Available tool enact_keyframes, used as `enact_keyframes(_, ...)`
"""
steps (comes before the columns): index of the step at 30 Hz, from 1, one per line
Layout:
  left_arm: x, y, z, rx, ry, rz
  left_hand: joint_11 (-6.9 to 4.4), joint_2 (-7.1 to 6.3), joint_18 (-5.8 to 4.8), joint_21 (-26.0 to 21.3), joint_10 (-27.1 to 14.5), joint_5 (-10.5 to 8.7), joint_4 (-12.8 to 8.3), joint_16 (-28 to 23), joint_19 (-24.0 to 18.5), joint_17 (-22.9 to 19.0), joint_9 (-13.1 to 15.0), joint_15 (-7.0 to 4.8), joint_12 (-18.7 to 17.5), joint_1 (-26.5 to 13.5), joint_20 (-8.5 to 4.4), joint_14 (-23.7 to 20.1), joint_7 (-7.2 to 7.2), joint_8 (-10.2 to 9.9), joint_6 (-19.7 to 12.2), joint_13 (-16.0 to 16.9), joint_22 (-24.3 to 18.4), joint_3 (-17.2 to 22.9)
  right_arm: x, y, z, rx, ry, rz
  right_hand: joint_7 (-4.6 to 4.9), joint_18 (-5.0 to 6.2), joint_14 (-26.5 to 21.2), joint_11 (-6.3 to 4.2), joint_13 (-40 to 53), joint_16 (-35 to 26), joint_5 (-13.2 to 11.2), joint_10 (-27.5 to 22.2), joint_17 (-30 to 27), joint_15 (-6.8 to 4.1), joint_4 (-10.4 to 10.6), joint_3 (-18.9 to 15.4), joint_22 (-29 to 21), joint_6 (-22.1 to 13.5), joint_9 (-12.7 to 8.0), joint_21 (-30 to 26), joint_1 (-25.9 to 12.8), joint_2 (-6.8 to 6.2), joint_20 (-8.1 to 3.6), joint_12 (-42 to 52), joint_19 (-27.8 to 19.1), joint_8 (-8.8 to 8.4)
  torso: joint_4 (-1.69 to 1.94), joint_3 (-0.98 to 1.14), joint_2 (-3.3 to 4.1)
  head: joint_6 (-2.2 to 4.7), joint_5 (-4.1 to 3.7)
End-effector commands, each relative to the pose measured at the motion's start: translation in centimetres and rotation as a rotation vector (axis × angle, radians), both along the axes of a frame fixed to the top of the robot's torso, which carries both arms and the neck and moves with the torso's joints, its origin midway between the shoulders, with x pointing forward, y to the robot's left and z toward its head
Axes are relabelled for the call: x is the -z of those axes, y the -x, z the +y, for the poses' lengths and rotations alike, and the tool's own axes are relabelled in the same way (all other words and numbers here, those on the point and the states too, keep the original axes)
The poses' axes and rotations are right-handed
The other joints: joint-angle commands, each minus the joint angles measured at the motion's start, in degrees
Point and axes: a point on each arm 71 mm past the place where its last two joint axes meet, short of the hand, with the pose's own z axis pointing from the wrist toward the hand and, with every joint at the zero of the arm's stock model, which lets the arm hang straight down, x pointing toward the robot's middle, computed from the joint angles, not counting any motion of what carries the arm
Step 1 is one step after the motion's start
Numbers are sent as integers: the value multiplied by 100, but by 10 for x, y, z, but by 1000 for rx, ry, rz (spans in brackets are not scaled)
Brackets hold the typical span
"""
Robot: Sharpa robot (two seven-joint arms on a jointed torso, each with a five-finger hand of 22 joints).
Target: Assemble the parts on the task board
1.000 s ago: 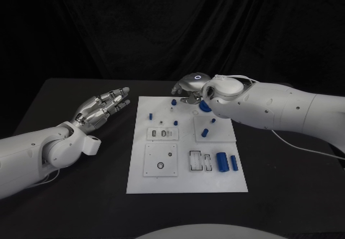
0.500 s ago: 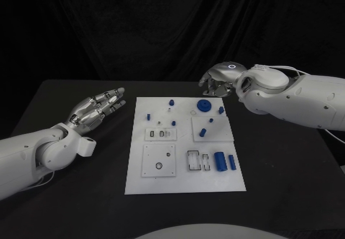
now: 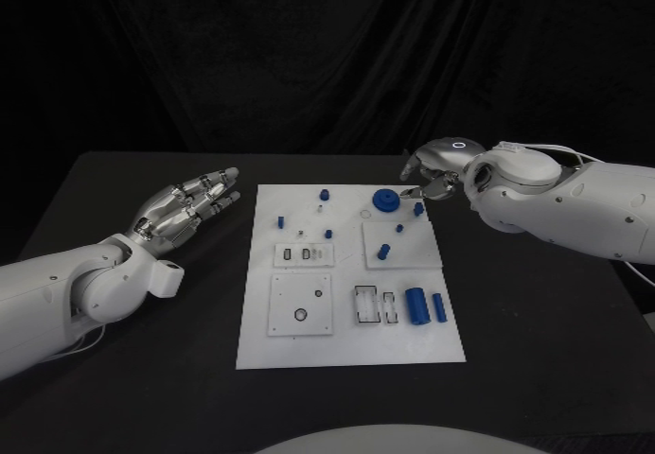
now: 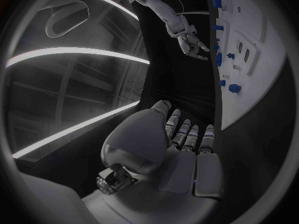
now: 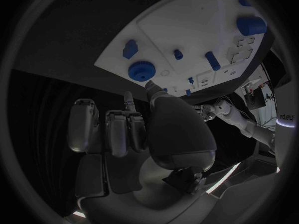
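The right hand (image 3: 434, 176), fingers curled on nothing, is held beside the task board (image 3: 352, 340)'s far right corner; the left hand (image 3: 187, 203) is spread empty.

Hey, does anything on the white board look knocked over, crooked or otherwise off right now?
Nothing stands out. The task board lies flat on the table, and the blue parts, such as the round blue gear at its far edge, sit on it in order. Both the left hand and the right hand hold nothing.
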Motion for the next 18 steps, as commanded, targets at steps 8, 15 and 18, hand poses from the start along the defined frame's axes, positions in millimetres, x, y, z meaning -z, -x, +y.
enact_keyframes(8,-9,3,2,10,100,-119,23,6,-3,13,-17,28,-20,-4,-4,11,2,50,-11,31,54,1,25,9,-29,-4,8,53,11,-4,7,31,-3,10,-1,-159,615,-1,1505,48,286,633,1505,7,-123,-70,1076,-31,3,406,30,43,5,14,323,-34,21,2,3,15,-6)
enact_keyframes(15,-9,3,3,11,100,-116,25,5,-3,13,-20,27,-26,-3,-4,12,3,57,-13,26,59,5,26,9,-28,-5,8,64,13,-6,12,30,0,15,-9,-214,615,-9,1505,48,518,633,1505,1,-200,-46,1219,-133,-23,594,80,79,-3,14,478,-27,31,-8,1,39,-17)
enact_keyframes(18,-8,3,2,12,99,-114,25,5,-3,13,-20,27,-26,-3,-4,12,3,57,-13,26,59,5,26,9,-28,-5,8,64,14,-7,13,35,8,24,-10,-228,615,-11,1505,48,579,633,1505,-1,-226,-33,1252,-153,-30,639,101,82,-4,14,517,-29,23,-8,0,34,-15)
